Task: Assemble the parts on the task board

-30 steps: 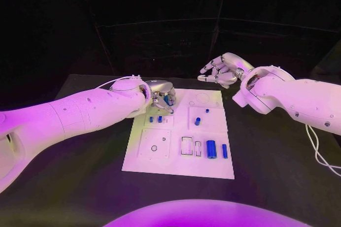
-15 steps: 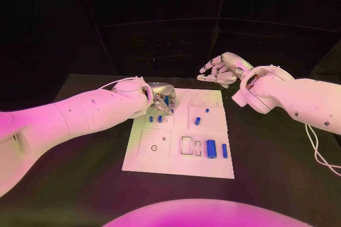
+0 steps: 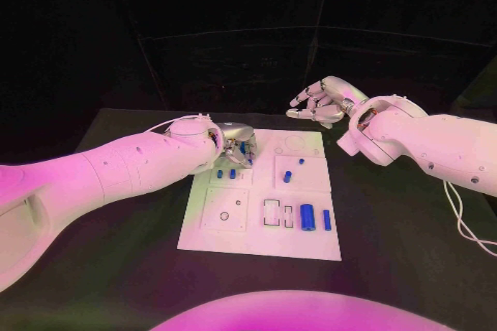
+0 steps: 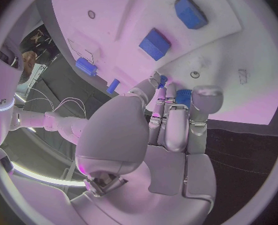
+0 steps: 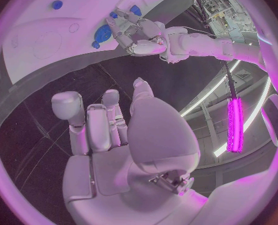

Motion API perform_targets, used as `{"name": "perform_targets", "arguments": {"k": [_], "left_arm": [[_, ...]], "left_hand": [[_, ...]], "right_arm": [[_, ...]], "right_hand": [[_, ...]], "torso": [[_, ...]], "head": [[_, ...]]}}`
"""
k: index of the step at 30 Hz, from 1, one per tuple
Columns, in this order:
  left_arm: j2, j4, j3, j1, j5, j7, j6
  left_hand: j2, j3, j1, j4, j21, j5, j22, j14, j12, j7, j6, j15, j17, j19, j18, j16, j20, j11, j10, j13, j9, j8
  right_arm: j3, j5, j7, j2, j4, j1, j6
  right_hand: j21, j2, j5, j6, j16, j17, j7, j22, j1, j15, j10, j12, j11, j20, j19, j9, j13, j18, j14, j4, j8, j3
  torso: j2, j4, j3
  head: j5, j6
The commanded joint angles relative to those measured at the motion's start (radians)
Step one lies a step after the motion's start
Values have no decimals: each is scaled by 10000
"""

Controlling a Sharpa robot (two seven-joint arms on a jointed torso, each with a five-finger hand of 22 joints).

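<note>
The white task board (image 3: 259, 230) lies in the middle of the table. My left hand (image 3: 237, 145) hovers over its far left corner, and its fingers (image 4: 176, 120) pinch a small blue part (image 4: 183, 97). Two short blue pegs (image 3: 226, 174) stand just nearer me than that hand. More blue parts lie at the board's middle (image 3: 288, 176) and near right, among them a large cylinder (image 3: 307, 217). My right hand (image 3: 323, 101) is raised beyond the board's far edge, with its fingers (image 5: 98, 130) apart and nothing in them.
Empty recesses show on the board: a rectangular slot (image 3: 272, 212) beside the large cylinder and a small ring (image 3: 225, 216) on the near left panel. Black tabletop (image 3: 403, 223) surrounds the board. A white cable (image 3: 461, 216) hangs by my right arm.
My left hand has shifted slightly over the board's far left corner, still holding the blue part. The right hand has barely moved.
</note>
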Motion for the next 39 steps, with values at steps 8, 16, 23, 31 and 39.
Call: {"name": "perform_targets", "arguments": {"k": [8, 16, 23, 31, 39], "left_arm": [[92, -135, 5, -59, -62, 59, 63], [47, -183, 7, -70, -19, 55, -45], [-211, 100, 19, -72, 240, 131, -352], [-733, 674, 291, -68, 786, 360, -1041], [-1298, 1118, 439, -57, 1092, 293, -1091]], "left_hand": [[428, 824, 102, -192, 387, -61, 386, 328, -230, -97, 529, -194, -60, 69, -103, 106, -80, -112, 670, -19, 38, -62], [593, 1678, 266, -565, 621, -99, 649, 329, -444, -74, 810, -239, -38, 20, -143, 174, -156, -159, 1075, -17, 69, -76], [437, 1922, 12, -629, 658, -101, 704, 314, -682, 3, 768, -179, -96, -32, -151, 172, -119, -94, 1072, -31, 43, -199], [371, 2179, -80, -736, 792, -99, 847, 283, -862, 53, 771, -155, -324, -22, -163, 89, -94, -60, 1130, -23, 33, -292], [285, 2236, -170, -770, 829, -100, 886, 278, -925, 54, 796, -149, -386, -21, -163, 76, -85, -53, 1178, -17, 36, -320]], "right_arm": [[7, 27, 78, 25, 17, 18, -84], [7, 27, 81, 33, 12, 18, -80], [7, 27, 86, 32, 28, 18, -83], [7, 27, 92, -1, 85, 18, -83], [7, 27, 93, -22, 59, 17, -86]], "right_hand": [[-46, 61, 47, -21, -63, -7, -56, -16, 18, -67, 23, -51, -2, -36, -18, -13, -16, 108, 290, -28, 67, -15], [-48, 77, 78, -22, -65, -3, -58, -13, 42, -69, 31, -49, -4, -38, -9, -13, -25, 107, 293, -39, 70, -11], [-61, 89, 123, -23, -73, -7, -59, -29, 64, -71, 40, -49, -8, -41, -6, -14, -36, 108, 295, -49, 73, -11], [-61, 89, 123, -23, -73, -7, -59, -29, 64, -71, 40, -49, -8, -41, -6, -14, -36, 108, 295, -49, 73, -11], [-65, 97, 147, -24, -80, -12, -59, -33, 75, -72, 38, -57, -9, -43, -4, -14, -50, 109, 295, -53, 74, -10]], "torso": [[9, 3, -2], [3, -2, -6], [0, -1, -8], [-6, 20, 0], [0, 23, -1]], "head": [[-24, -5], [-31, -5], [-44, 37], [-116, 59], [-110, 46]]}}
